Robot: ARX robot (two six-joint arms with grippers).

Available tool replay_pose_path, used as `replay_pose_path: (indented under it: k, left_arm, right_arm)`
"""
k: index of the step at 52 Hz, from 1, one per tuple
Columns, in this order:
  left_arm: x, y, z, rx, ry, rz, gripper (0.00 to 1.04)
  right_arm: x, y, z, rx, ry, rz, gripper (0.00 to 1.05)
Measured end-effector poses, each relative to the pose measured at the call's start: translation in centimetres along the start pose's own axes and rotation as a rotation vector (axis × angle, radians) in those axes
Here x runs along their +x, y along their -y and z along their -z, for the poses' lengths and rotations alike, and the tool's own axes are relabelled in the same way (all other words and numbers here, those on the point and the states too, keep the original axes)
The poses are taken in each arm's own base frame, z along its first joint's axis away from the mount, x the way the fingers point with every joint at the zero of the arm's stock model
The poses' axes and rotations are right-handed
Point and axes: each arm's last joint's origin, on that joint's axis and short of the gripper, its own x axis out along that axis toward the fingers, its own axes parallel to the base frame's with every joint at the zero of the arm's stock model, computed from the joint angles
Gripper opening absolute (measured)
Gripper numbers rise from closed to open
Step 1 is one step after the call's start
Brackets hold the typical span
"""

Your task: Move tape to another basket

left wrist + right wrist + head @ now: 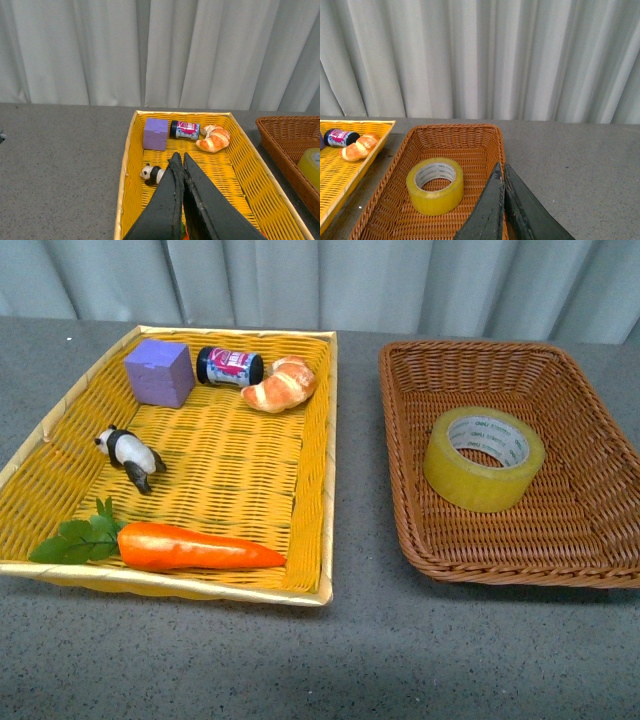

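The tape [484,458], a yellowish roll with a pale printed core, lies flat inside the dark brown wicker basket [420,530] at the right; it also shows in the right wrist view [435,186], with the brown basket [470,135] around it. Neither gripper shows in the front view. My right gripper [501,167] is shut and empty, held above the brown basket's edge, apart from the tape. My left gripper [179,157] is shut and empty above the yellow basket [125,165].
The yellow basket [315,490] at the left holds a purple cube [159,372], a small dark jar [229,367], a croissant [281,384], a toy panda [130,456] and a carrot [190,546]. Grey tabletop surrounds both baskets; a curtain hangs behind.
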Motion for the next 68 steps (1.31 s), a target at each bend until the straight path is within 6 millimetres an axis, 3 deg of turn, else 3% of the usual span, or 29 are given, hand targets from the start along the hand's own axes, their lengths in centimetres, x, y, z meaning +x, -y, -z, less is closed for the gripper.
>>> replay_pose_path:
  k: [13,15,28,33,42,43,68]
  left_arm:
    - [-0.96,0.00,0.25,0.000,-0.005,0.002,0.04]
    - [-0.96,0.00,0.26,0.000,-0.007,0.002,0.09]
    - [-0.96,0.00,0.26,0.000,-0.007,0.002,0.52]
    - [-0.96,0.00,0.26,0.000,-0.007,0.002,0.73]
    - [-0.96,0.00,0.26,0.000,-0.007,0.002,1.00]
    - [-0.96,0.00,0.26,0.000,-0.007,0.002,0.99]
    - [-0.96,0.00,0.26,0.000,-0.007,0.002,0.98]
  right_arm:
    - [-1.04,0.00,0.26,0.000,-0.005,0.000,0.01]
    - [-1.04,0.00,0.26,0.000,-0.005,0.000,0.01]
    - [-1.04,0.00,0.26,0.000,-0.005,0.000,0.43]
    - [-1.04,0.00,0.26,0.000,-0.005,0.000,0.63]
    - [-1.04,0.00,0.26,0.000,-0.005,0.000,0.93]
    - [-1.04,0.00,0.26,0.000,-0.005,0.000,0.97]
    - [-1.04,0.00,0.26,0.001,-0.005,0.000,0.96]
